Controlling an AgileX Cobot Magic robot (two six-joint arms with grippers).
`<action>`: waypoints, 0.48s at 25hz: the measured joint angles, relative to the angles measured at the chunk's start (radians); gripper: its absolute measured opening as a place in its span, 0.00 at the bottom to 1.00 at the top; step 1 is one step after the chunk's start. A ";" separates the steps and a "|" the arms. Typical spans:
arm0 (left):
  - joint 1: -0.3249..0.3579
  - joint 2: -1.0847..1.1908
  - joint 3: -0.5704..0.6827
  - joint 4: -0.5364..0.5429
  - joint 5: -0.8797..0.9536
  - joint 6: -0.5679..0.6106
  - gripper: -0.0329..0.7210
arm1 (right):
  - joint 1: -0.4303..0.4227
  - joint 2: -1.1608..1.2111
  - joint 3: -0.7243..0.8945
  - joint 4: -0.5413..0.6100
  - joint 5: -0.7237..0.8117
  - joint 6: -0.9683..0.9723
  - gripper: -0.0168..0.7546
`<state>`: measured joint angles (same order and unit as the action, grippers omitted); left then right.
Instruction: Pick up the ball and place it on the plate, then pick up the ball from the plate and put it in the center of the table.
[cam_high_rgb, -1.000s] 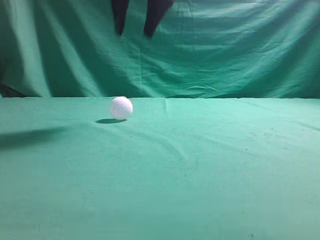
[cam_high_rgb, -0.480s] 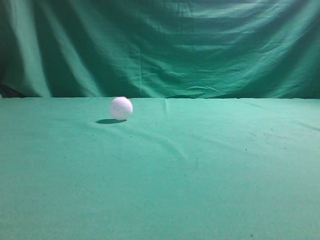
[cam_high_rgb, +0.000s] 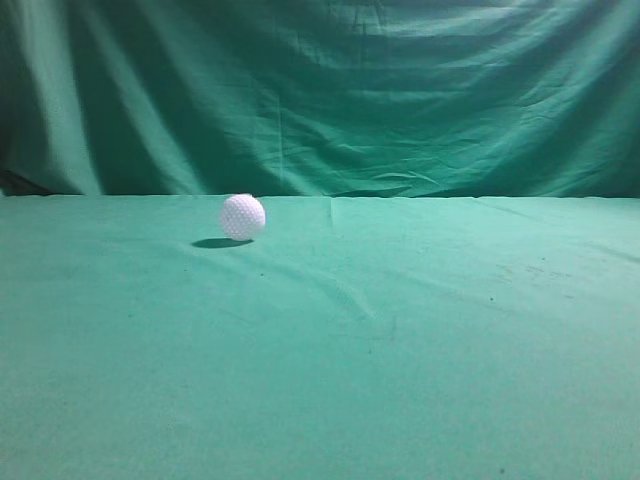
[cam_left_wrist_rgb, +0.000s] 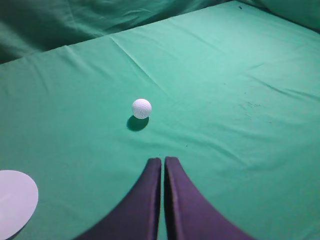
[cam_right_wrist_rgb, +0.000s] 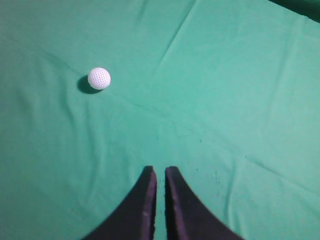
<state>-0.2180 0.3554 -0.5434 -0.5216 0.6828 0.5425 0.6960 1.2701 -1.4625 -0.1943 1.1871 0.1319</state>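
The ball (cam_high_rgb: 242, 216), a small white dimpled sphere, rests on the table (cam_high_rgb: 400, 330) of green cloth, left of the middle and towards the back. It also shows in the left wrist view (cam_left_wrist_rgb: 141, 108) and the right wrist view (cam_right_wrist_rgb: 99, 78). My left gripper (cam_left_wrist_rgb: 163, 160) is shut and empty, well above the cloth and short of the ball. My right gripper (cam_right_wrist_rgb: 159, 170) is shut and empty, to the right of the ball. The white plate (cam_left_wrist_rgb: 12, 200) shows only in the left wrist view, at the lower left edge. No gripper shows in the exterior view.
A darker green backdrop curtain (cam_high_rgb: 350, 90) hangs behind the table's far edge. The cloth has slight wrinkles and a few dark specks (cam_high_rgb: 492, 298) on the right.
One second ago two dark fingers hung at the top of the exterior view above the ball. They have left that view upward. The ball has not moved.
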 joint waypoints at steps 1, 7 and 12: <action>0.000 -0.014 0.000 0.000 0.007 0.000 0.04 | 0.000 -0.047 0.053 0.000 -0.024 0.000 0.09; 0.000 -0.085 0.074 -0.029 0.015 -0.022 0.04 | 0.000 -0.329 0.392 0.000 -0.210 0.030 0.09; 0.000 -0.103 0.163 -0.038 0.004 -0.050 0.04 | 0.000 -0.601 0.676 0.002 -0.387 0.046 0.09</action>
<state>-0.2180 0.2520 -0.3808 -0.5596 0.6872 0.4926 0.6960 0.6692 -0.7866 -0.1924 0.7999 0.1782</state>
